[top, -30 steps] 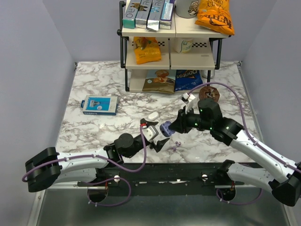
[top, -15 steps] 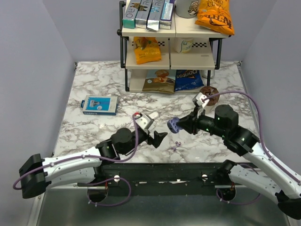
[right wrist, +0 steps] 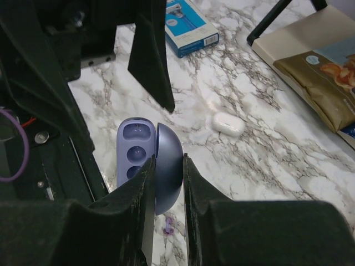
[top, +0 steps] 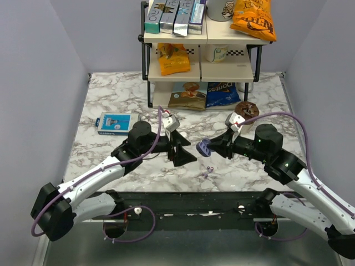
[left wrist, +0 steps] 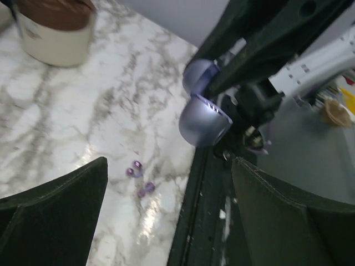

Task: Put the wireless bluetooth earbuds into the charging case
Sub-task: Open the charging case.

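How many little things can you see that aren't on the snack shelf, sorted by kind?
Purple earbuds: 2
Lavender-blue charging case: 1
White oval case: 1
Blue box: 1
Brown-topped cream tub: 1
Total: 6

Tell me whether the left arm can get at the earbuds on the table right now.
Probably yes. The open left gripper hangs high above the earbuds, which lie loose on the table. The charging case in the right gripper seems to be over them, but high up.
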